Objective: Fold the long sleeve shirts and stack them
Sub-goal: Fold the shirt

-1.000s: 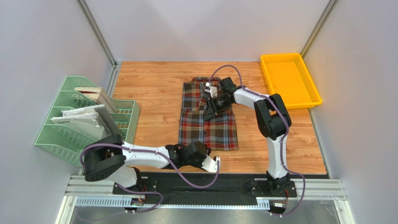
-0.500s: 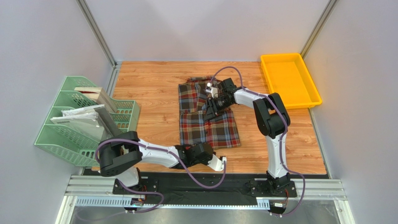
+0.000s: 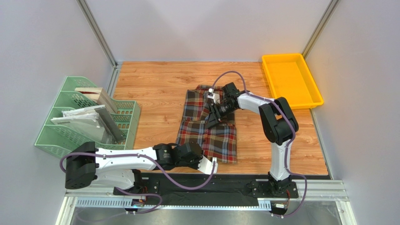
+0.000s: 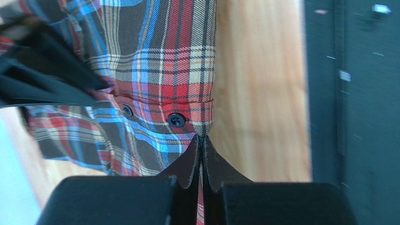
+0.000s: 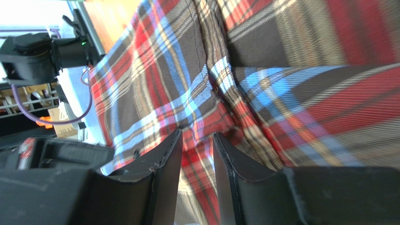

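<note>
Plaid shirt lies partly folded, rumpled, at ctr of wooden table. L gripper, at shirt's 6 o'clock hem beside a dark button, has fingers pressed together on the cloth edge. R gripper, approx. mid-shirt, pinches a fold betw. its fingers.

One shirt, two pincers: the left pincer is at its near hem, and the right pincer is at its middle. Two dark buttons show just beyond the left pincer's tips. One yellow tray sits beyond and to the right of the right pincer. One green rack stands well left of the left pincer; the count of flat items in it cannot be told. Two purple cables, one trailing behind each pincer.
</note>
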